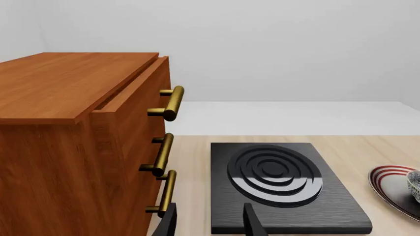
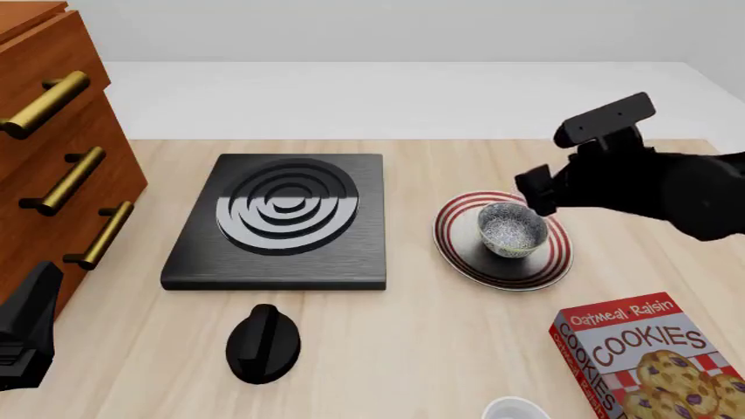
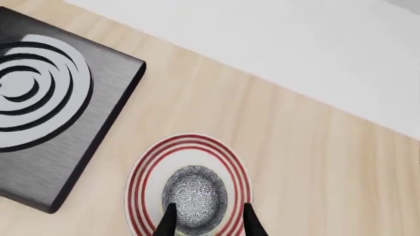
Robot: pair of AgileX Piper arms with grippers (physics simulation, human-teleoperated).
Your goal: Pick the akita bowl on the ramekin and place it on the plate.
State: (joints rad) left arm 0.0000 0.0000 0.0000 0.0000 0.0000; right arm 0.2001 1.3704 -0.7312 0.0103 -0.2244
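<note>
The akita bowl (image 2: 512,230), speckled black and white inside, sits upright in the middle of the red-ringed plate (image 2: 448,234). My right gripper (image 2: 536,190) hangs open above the bowl. In the right wrist view its two dark fingertips (image 3: 170,216) frame the bowl (image 3: 195,196) on the plate (image 3: 141,182). The ramekin (image 2: 515,408), a plain white cup, peeks in at the table's front edge. My left gripper (image 2: 30,327) stands open at the front left, near the cabinet; its wrist view catches the plate's edge (image 1: 387,177).
A wooden drawer cabinet (image 2: 47,157) with brass handles stands at the left. A black stove plate (image 2: 285,218) with a ringed burner lies in the middle, its black knob (image 2: 262,343) in front of it. A red cookies box (image 2: 646,358) lies at the front right.
</note>
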